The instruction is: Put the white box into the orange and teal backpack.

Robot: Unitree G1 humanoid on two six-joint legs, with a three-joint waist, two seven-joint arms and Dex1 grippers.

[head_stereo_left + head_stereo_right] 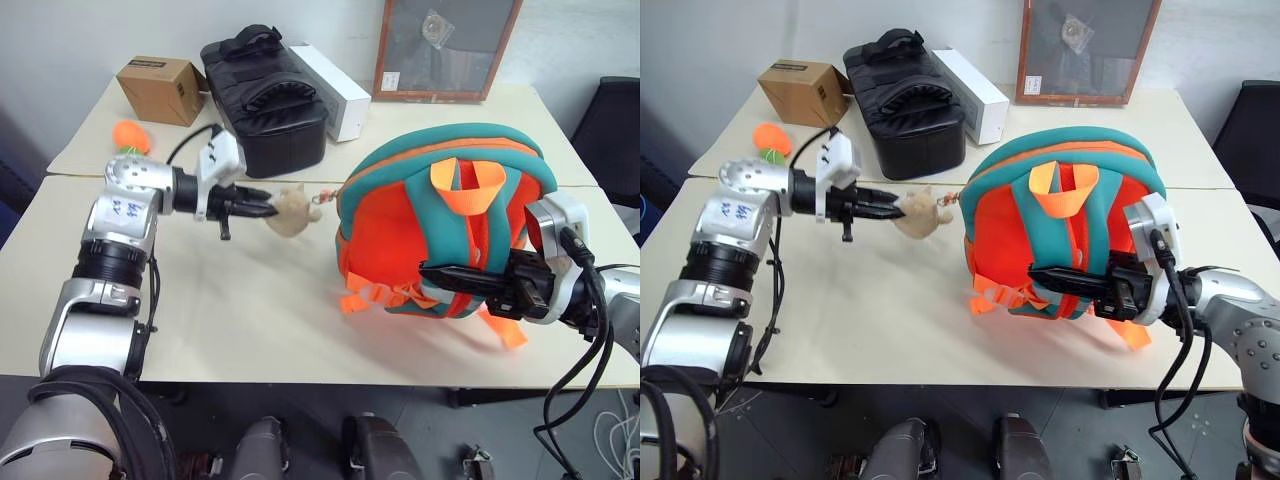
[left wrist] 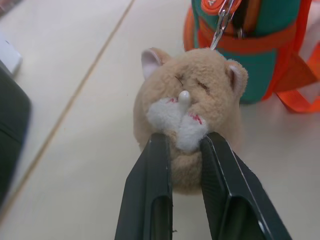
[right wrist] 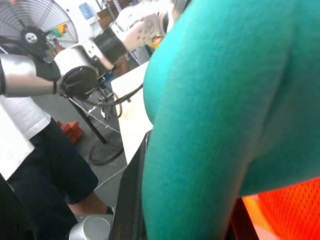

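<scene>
The orange and teal backpack stands upright on the cream table, right of centre, straps facing me. A tan plush charm hangs from it on a small clip, off its left side. My left gripper is shut on the charm, its black fingers pinching the lower body. My right gripper reaches in level from the right at the backpack's lower front. It is shut on a teal strap. The white box is at the back of the table.
A black duffel bag lies at the back with a long white carton beside it. A brown cardboard box and an orange toy sit back left, a framed picture behind. A person stands past the table's left.
</scene>
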